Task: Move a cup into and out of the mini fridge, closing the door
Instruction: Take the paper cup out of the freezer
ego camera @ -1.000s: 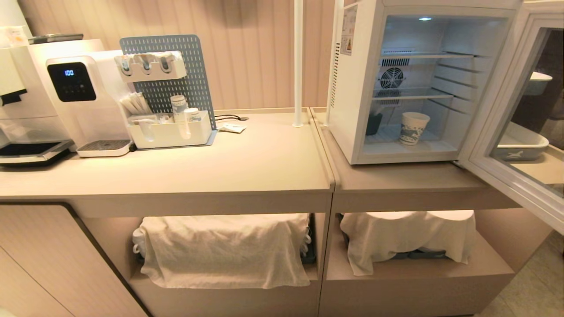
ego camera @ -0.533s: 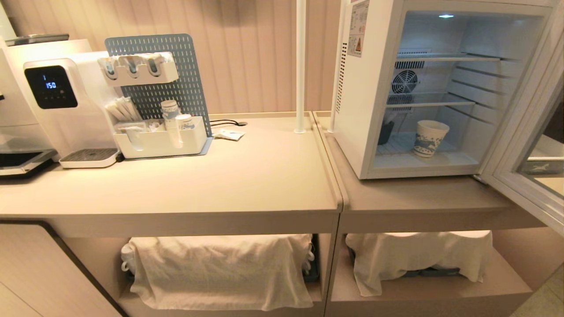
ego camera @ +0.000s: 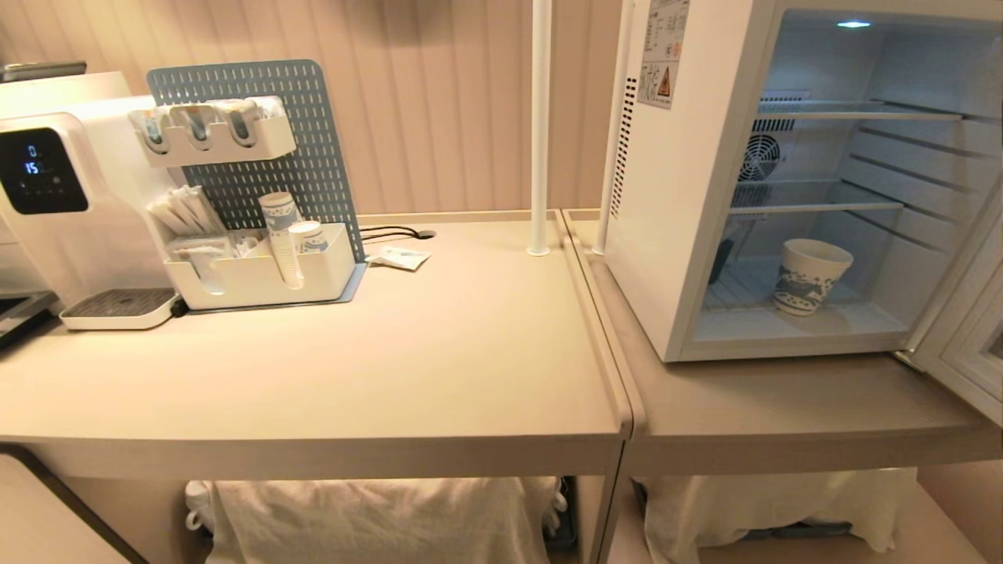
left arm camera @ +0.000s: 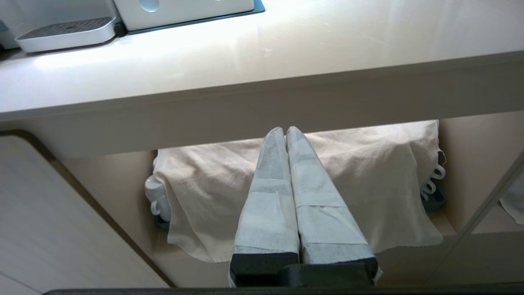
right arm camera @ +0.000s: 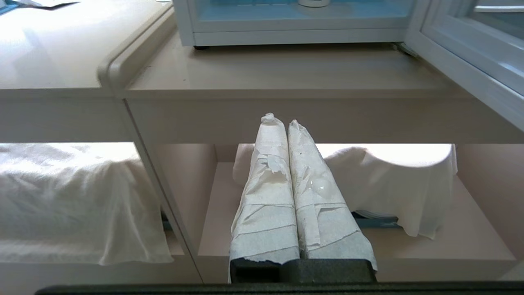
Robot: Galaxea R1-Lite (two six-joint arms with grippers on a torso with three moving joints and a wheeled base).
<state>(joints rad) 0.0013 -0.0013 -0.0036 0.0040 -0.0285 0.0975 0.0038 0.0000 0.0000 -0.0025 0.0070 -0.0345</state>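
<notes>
The mini fridge (ego camera: 674,235) stands open on the right-hand counter, lit inside, with glass shelves and a round fan at the back. The cup (ego camera: 809,276), white paper with a blue pattern, stands upright on the fridge floor. The door (ego camera: 968,352) is swung wide open at the right edge; its frame also shows in the right wrist view (right arm camera: 466,69). My left gripper (left arm camera: 285,132) is shut and empty, low before the counter's front edge. My right gripper (right arm camera: 281,123) is shut and empty too, below the fridge counter. Neither arm shows in the head view.
A white dispenser (ego camera: 55,196), a pegboard organiser (ego camera: 258,258) with stacked cups and a white pole (ego camera: 539,125) stand on the left counter. A sachet (ego camera: 400,257) and a cable lie behind. Cloth-covered trays (left arm camera: 229,188) (right arm camera: 393,184) fill the shelves underneath.
The whole head view has shifted: the camera has come closer to the counter and fridge. The cup and door stay put. The dispenser's display reading has changed.
</notes>
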